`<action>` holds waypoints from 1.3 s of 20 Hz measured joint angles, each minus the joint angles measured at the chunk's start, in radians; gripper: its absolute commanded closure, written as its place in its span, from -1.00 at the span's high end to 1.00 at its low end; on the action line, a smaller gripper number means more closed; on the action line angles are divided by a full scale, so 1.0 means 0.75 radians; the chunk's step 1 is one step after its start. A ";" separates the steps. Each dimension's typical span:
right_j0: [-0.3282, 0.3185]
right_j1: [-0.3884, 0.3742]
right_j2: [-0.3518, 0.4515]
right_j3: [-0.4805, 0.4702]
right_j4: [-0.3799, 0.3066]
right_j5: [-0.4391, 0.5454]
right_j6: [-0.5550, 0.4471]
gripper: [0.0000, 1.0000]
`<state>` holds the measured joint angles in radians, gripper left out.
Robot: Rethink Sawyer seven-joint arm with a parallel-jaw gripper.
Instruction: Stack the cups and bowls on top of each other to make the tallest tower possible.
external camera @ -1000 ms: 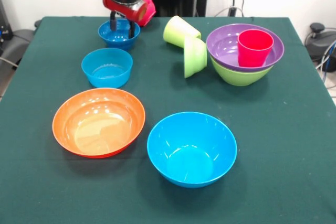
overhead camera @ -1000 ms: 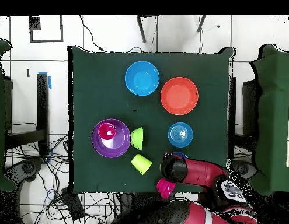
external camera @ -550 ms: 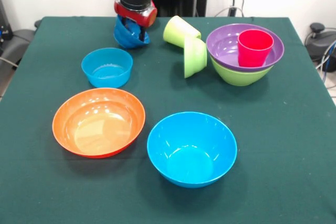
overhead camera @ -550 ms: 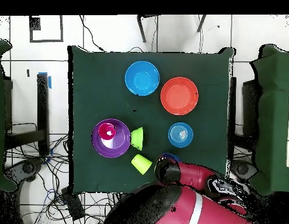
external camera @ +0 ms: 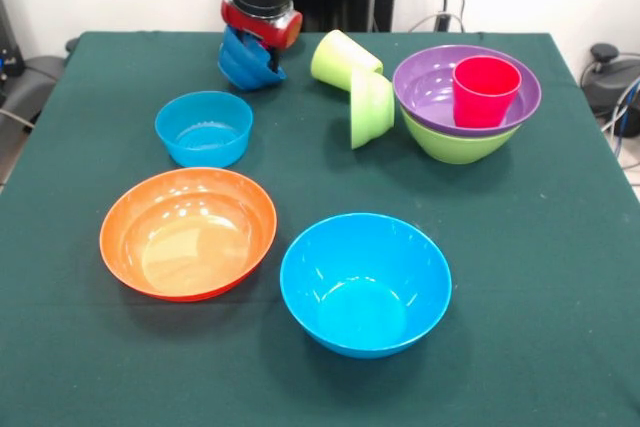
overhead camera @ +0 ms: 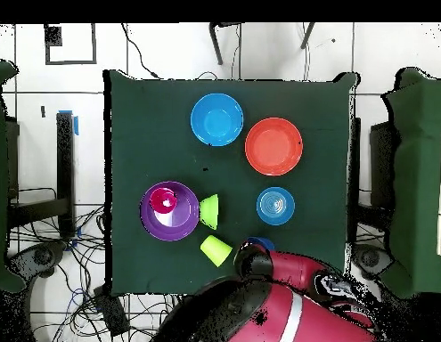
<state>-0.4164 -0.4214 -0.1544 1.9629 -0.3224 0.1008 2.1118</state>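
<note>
Since a second ago, the dark blue bowl [external camera: 246, 62] has gone from sitting flat on the table to resting tipped on the table under the gripper [external camera: 256, 47], which is open; the pink-red bowl seen beside the gripper then is now out of sight.

From the front, the tower [external camera: 466, 105] stands well apart on the other side: green bowl, purple bowl and red cup [external camera: 485, 91] nested. A green cup [external camera: 340, 57] lies on its side close to a small green bowl [external camera: 371, 107] on edge. The small light blue bowl [external camera: 204, 127], orange bowl [external camera: 187, 232] and large blue bowl [external camera: 364, 282] sit upright. These pieces look light, stiff and glossy, so likely slippery; a thin rim is the natural hold.

From above, the arm covers the gripper; only a sliver of the dark blue bowl [overhead camera: 262, 240] shows. The green cloth table [overhead camera: 134, 125] has open space, with cables and tiled floor around it.
</note>
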 measured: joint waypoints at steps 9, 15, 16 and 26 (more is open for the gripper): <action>0.065 -0.013 -0.106 -0.007 0.000 0.000 0.000 1.00; 0.051 -0.117 -0.107 -0.010 0.000 0.049 0.000 1.00; 0.049 -0.134 -0.107 -0.012 -0.001 0.062 0.000 1.00; 0.001 -0.252 -0.077 -0.017 -0.001 0.139 0.000 1.00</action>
<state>-0.4159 -0.6103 -0.2121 1.9505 -0.3234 0.2047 2.1118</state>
